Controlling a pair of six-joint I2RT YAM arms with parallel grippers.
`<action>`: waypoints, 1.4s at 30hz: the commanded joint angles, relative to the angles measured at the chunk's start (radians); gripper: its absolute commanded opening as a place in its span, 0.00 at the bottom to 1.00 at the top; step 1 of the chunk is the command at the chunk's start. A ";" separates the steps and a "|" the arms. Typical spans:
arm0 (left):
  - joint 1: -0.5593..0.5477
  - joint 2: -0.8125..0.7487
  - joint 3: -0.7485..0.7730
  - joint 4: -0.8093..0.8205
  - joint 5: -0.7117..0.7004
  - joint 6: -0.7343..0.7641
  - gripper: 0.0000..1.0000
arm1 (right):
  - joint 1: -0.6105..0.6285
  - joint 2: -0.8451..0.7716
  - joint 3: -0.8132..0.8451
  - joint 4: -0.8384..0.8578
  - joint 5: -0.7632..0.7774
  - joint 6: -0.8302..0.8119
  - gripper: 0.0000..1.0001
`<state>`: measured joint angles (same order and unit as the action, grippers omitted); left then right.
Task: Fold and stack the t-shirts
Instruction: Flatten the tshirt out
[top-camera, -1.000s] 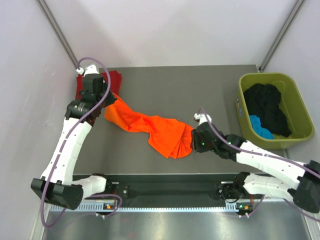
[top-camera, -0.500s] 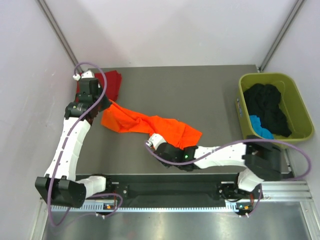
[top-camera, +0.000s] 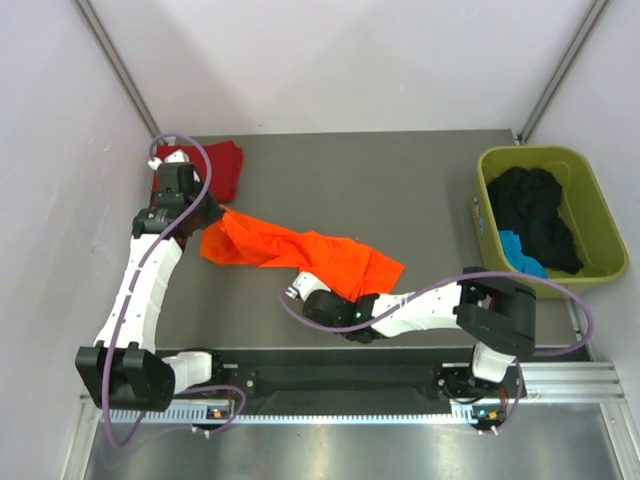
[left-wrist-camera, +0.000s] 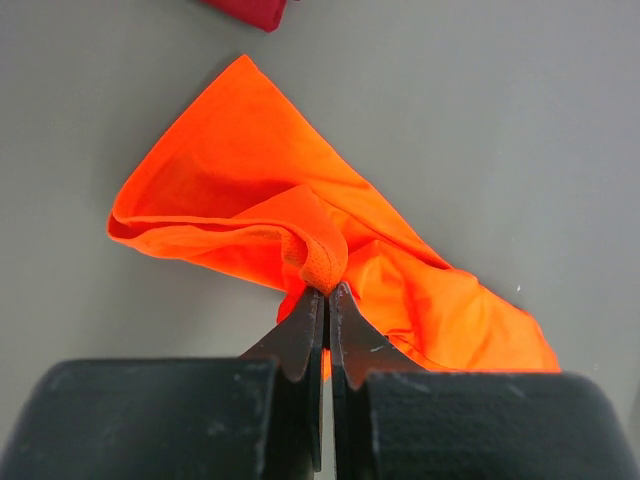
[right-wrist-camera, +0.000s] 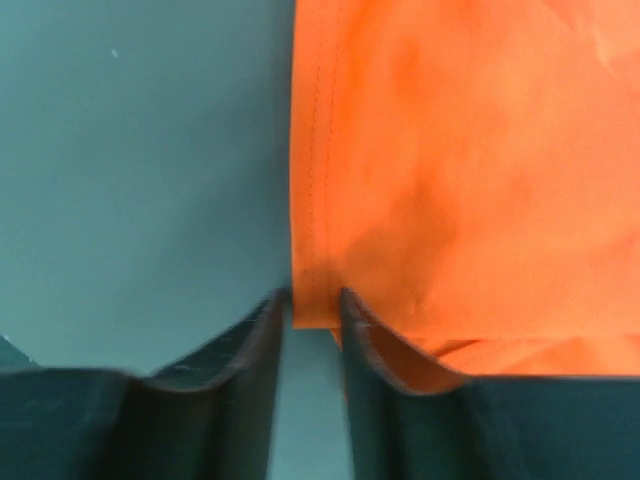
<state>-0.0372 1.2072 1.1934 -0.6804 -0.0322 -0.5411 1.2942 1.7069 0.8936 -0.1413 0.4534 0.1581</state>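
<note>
Orange t-shirt (top-camera: 320, 255), far-left end pinched by the left gripper (left-wrist-camera: 327, 292), runs diagonally to the right gripper (right-wrist-camera: 312, 300), whose parted jaws straddle its hem.

Overhead camera looks down; wrist cameras (very close) share orange shirt (top-camera: 310, 255).

The left arm (top-camera: 140, 285) covers part of the dark red t-shirt (top-camera: 228, 165) at the far left of the bench (top-camera: 400, 200), and the left wrist view cuts that shirt off at its top edge. The right wrist view shows only a hemmed corner of the orange t-shirt (right-wrist-camera: 450, 150); the rest runs off the top and right edges. The right tool (right-wrist-camera: 312, 296) merely straddles that corner and does not yet pinch it.
</note>
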 joint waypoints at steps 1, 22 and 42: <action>0.006 -0.001 -0.006 0.059 0.000 -0.019 0.00 | 0.011 0.040 0.039 0.009 0.011 -0.003 0.25; 0.007 -0.127 0.290 -0.119 -0.005 -0.063 0.00 | -0.298 -0.819 0.488 -0.688 0.551 0.098 0.00; 0.007 -0.094 -0.106 0.005 0.226 -0.091 0.04 | -0.372 -0.851 0.275 -0.670 0.423 0.132 0.00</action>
<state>-0.0345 1.1110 1.0870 -0.7559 0.1562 -0.6296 0.9329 0.8597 1.1641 -0.8783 0.8848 0.2985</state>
